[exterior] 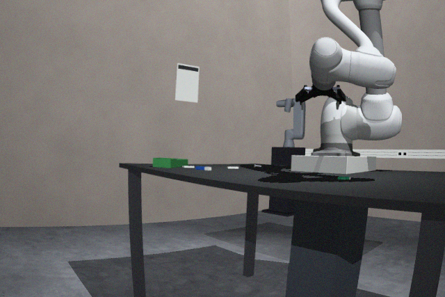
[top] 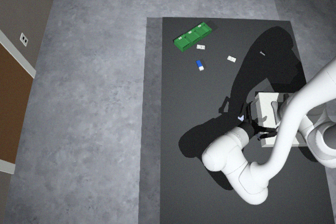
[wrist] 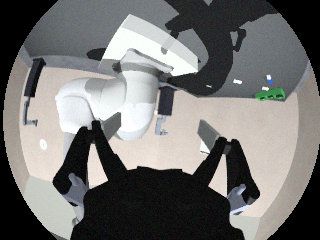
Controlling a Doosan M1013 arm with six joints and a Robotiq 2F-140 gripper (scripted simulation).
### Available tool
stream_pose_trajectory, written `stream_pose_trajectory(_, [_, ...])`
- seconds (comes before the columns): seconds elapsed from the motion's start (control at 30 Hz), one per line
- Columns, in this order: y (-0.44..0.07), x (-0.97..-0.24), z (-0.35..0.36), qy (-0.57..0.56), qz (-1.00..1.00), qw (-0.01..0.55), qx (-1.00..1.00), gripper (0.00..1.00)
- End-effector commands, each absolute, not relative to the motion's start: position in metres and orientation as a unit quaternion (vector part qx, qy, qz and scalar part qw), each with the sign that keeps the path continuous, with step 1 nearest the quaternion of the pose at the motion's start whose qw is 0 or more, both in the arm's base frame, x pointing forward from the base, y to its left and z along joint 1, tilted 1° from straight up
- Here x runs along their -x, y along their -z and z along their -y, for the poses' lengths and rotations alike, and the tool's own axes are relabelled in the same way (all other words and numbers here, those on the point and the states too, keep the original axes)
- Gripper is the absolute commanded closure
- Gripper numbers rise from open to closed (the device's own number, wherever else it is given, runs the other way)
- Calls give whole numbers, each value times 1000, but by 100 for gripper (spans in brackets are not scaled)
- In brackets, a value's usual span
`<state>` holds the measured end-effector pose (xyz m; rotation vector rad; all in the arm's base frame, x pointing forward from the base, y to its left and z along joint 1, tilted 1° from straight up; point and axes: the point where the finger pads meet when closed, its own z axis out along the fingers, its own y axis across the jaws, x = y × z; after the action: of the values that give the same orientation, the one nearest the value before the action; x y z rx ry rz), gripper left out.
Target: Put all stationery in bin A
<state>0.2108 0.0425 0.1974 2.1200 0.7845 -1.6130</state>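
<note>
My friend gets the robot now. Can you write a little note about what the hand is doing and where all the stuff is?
End effector: wide open, holding nothing, up in the air beside the arm's white base block.
Green bins: a joined row at the table's far corner, standing flat. Labels too small to read from here.
Loose on the table: blue-and-white eraser, two small white cards, a small thin item in the arm's shadow, and a small green item near the base.
Done: nothing looks binned.
Left: find bin A, move the stationery in.

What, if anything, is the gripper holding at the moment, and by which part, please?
Nothing is held: the gripper hangs wide open above the table, its fingers bare.
</note>
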Motion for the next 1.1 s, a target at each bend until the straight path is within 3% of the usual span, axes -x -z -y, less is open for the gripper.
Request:
stream_pose_trajectory(0.0, [-198,-211,-43,571,-278,181,-751,0])
stream_pose_trajectory(0.53, [-198,-211,-43,571,-278,181,-751,0])
stream_pose_trajectory(0.57, [-189,-211,-43,571,-278,181,-751,85])
stream_pose_trajectory(0.77, [-149,-210,-42,571,-278,181,-751,85])
stream_pose_trajectory(1.07, [-116,-249,-44,447,-228,114,-857,85])
